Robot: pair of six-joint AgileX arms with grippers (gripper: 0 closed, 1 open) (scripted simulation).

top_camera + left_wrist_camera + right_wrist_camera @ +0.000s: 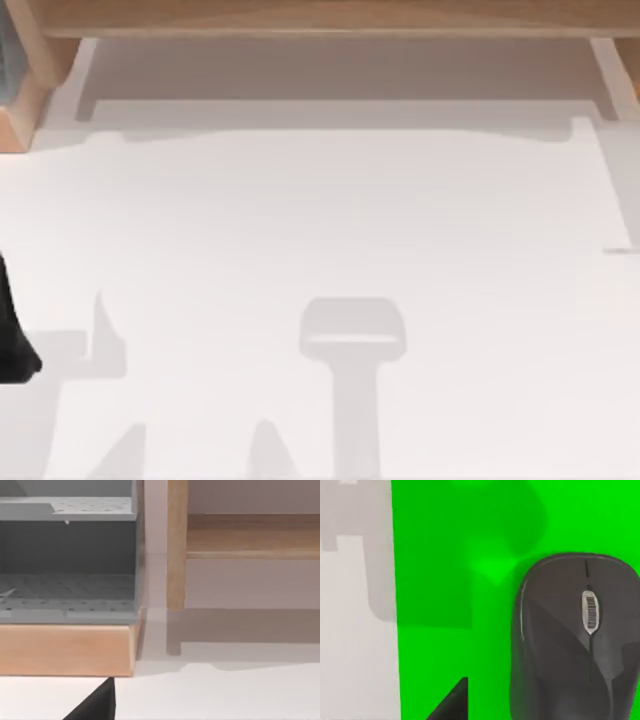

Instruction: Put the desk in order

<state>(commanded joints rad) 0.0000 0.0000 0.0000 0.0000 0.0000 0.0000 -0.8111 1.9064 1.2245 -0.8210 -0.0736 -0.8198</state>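
Grey mouse [570, 640], one, lies on one green mat [450, 580].

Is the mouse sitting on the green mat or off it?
On it: the dark mouse lies flat on the green mat, green visible around it in the right wrist view.

There was one white desk [330, 230]. One wooden shelf [330, 15] ran along its 12 o'clock edge. There was one grey tray rack [67, 560] with two levels, one dark computer mouse [575, 640], and one green mat [455, 580] under it.
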